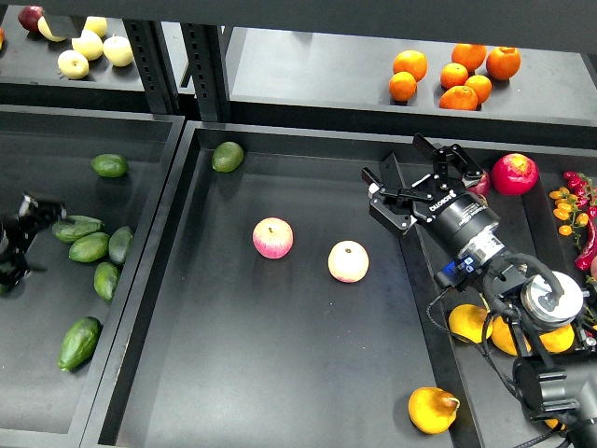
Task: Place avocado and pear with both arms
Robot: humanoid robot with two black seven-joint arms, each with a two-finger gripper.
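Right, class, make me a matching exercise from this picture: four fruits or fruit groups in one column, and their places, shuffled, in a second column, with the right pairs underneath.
Things
1. two pink apples
2. oranges
3. long green avocado
4. red pomegranate

Places
A. back shelf, upper right
B. near the front of the left tray
C. middle of the centre tray
D. right side, just behind the right gripper

Pairs: 1-C, 2-A, 3-B, 4-D
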